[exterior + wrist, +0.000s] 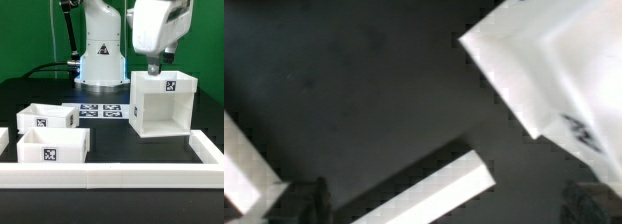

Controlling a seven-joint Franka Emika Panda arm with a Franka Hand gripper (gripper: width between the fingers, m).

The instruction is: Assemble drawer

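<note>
1. Three white pieces of the drawer sit on the table (pixel 115 148). The big cube-like shell (pixel 160 108) is at the exterior view's right. The rear tray (pixel 50 116) and the front tray (pixel 52 148), both shallow, are at that view's left.
2. One pincer (pixel 155 68) hangs just over the shell's back top edge. Whether it touches the edge I cannot tell from here.
3. Its fingers (pixel 299 200) stand wide apart in the wrist view and hold nothing. A corner of the shell shows off to one side rather than between them.
4. What matters for the next move is that the shell lies right below the pincer and a little in front of it. Both trays lie well apart from it, beyond the marker board (pixel 100 110), toward the exterior view's left.
5. My guess is that the shell gets handled first, since it is by far the nearer piece. To take a wall, the pincer would have to drop with that wall between its fingers.
6. The shell seems to open toward the front, though I am not sure of that.
7. The low border wall (pixel 110 178) runs along the front.
</note>
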